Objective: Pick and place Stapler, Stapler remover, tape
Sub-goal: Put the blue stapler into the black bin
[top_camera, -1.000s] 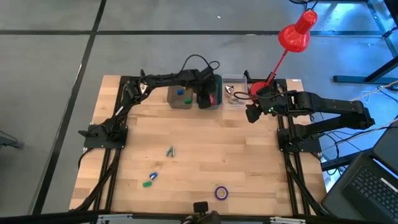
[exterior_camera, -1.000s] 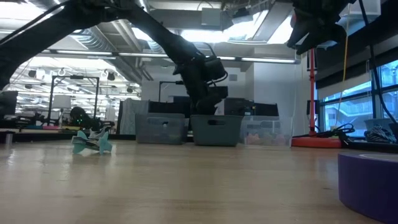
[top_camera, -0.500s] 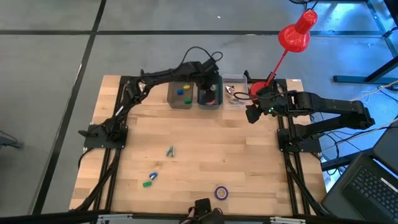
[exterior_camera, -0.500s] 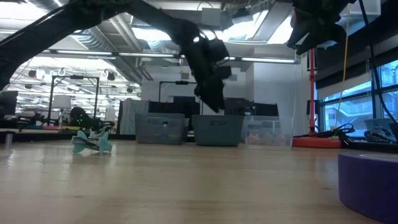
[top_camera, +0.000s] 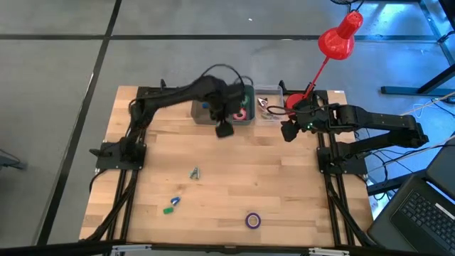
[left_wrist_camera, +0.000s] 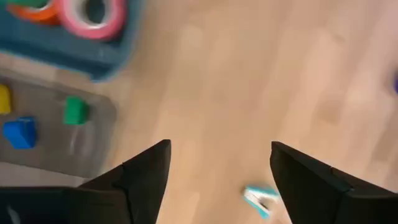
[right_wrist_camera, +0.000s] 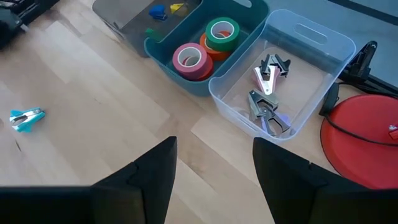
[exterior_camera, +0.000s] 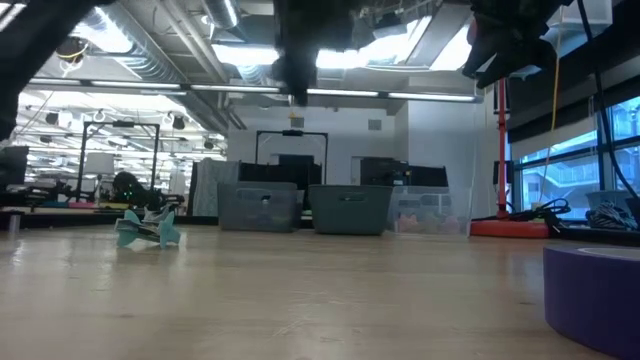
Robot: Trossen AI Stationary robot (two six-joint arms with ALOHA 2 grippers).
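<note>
Item: purple tape roll (top_camera: 253, 220), lying flat on the table (top_camera: 284, 185) near its front edge, well apart from both grippers — its edge shows large at the low view's right. Handling, as judged: light, stiff ring with a smooth outer face; best taken across the rim, one finger in the core and one outside, since a squeeze across the whole ring may slip. Item: teal staple remover (left_wrist_camera: 260, 200), on the open table just ahead of the left gripper's (left_wrist_camera: 219, 163) jaws and between them in line; small, hard, spring-jawed, probably light, and likely to skate on the wood, so grip across its narrow body. Items: small blue and green blocky pieces (top_camera: 170, 205), farther toward the front, off to one side of those jaws. Left gripper: jaws stand wide, empty, above the table just in front of the bins. Right gripper (right_wrist_camera: 214, 163): jaws apart, empty, hanging beside the clear bin. Containers: teal bin (right_wrist_camera: 186, 83) holds pink, orange and green tape rolls (right_wrist_camera: 207, 46), stacked close; clear bin (right_wrist_camera: 308, 43) holds metal staple removers (right_wrist_camera: 266, 93); grey bin (left_wrist_camera: 93, 134) holds blue, green and yellow blocks (left_wrist_camera: 43, 118) — loose, not touching.
</note>
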